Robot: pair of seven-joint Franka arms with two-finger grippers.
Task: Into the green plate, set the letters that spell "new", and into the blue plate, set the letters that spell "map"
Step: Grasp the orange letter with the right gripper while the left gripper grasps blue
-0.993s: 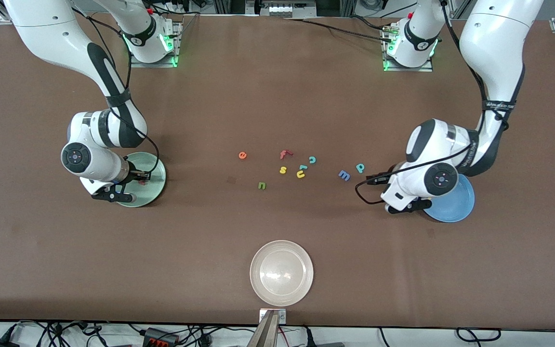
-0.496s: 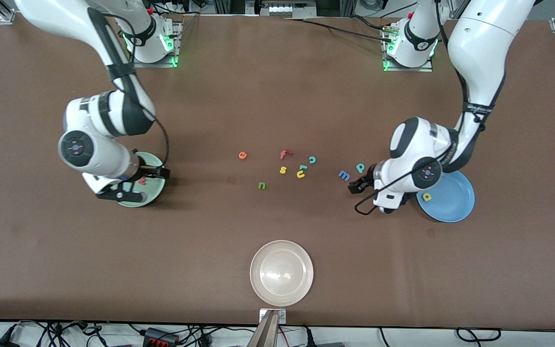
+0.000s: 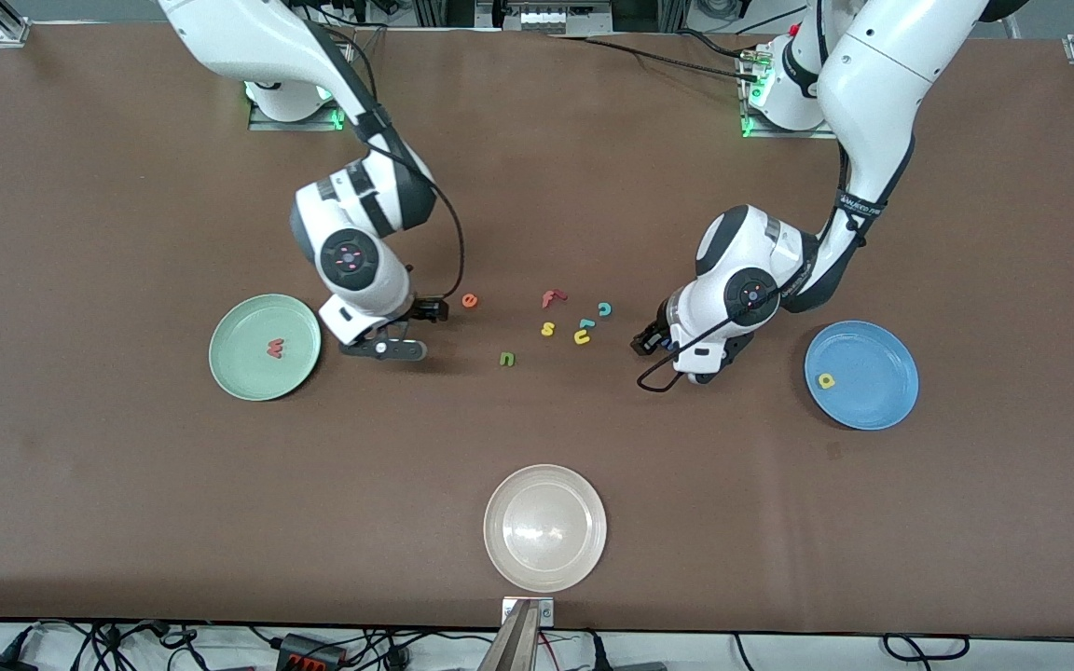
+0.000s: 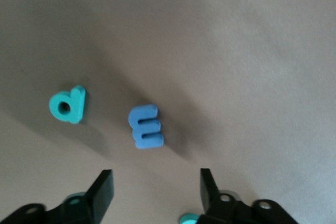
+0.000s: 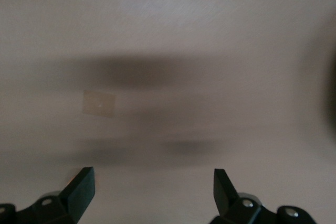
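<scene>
From the front, the green plate (image 3: pixel 264 347) lies toward the right arm's end of the table with the red w (image 3: pixel 275 349) in it. The blue plate (image 3: pixel 860 375) lies toward the left arm's end, the yellow a (image 3: pixel 826 380) in it near its rim. Between the plates the loose letters are scattered: the orange e (image 3: pixel 469 300), the green n (image 3: pixel 506 359) nearer the camera, then the red f (image 3: pixel 551 298), yellow s (image 3: pixel 547 328), yellow u (image 3: pixel 582 337) and teal c (image 3: pixel 604 308). A beige plate (image 3: pixel 544 527) sits alone close to the camera. The right gripper (image 3: pixel 411 331) hangs over bare table between the green plate and the e. The left gripper (image 3: pixel 654 343) is over the table between the c and the blue plate; the arm hides the m and p from here.

In the left wrist view, the blue m (image 4: pixel 146 126) and teal p (image 4: pixel 67 104) lie flat on the table beside each other but apart. The left gripper (image 4: pixel 156 189) has its fingers spread with a clear gap, nothing between them, the m just ahead of the gap.

In the right wrist view, the right gripper (image 5: pixel 152 188) is wide apart and empty over blurred brown table with a pale square patch (image 5: pixel 99 103).
</scene>
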